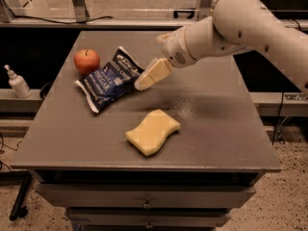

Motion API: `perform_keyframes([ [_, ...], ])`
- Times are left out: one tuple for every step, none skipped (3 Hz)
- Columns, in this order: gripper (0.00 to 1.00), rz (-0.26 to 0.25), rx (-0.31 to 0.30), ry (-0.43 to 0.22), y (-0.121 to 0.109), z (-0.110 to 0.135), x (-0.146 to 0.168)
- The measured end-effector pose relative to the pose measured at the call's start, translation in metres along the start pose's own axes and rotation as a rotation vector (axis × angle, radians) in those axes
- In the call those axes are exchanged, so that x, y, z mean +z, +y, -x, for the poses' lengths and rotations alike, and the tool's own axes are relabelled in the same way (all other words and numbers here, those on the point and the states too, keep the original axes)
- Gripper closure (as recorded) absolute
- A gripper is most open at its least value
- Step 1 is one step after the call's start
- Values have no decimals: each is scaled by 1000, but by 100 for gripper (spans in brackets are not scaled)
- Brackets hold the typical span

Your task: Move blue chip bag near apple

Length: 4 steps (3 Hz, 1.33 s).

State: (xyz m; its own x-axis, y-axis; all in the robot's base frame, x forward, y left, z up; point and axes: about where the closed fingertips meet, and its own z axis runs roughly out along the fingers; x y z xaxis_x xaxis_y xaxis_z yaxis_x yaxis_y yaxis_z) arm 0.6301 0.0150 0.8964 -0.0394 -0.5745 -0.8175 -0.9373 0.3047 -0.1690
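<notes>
Blue chip bag (109, 80): I find it lying flat on the grey table (216, 129), left of centre toward the far edge. Its upper left edge sits just beside the apple (86, 61); contact between them cannot be confirmed. Gripper (144, 81): positioned at the bag's right edge, tip low over the tabletop, the white arm (231, 28) reaching in from the right. The gripper is open and parted from the bag. A pale yellow sponge (153, 131) lies nearer the front, apart from the bag.

Cream jaws beside dark-blue, white-lettered chip bag (108, 81); apple (86, 61) red-orange, sponge (153, 131) pale yellow.
</notes>
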Motion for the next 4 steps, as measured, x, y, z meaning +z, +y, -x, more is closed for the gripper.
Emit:
perform_keyframes([
  [0, -60, -6, 7, -9, 1, -42],
  [0, -150, -51, 35, -27, 1, -107],
  [0, -269, -107, 75, -47, 8, -183],
  [0, -285, -114, 71, -51, 13, -192],
])
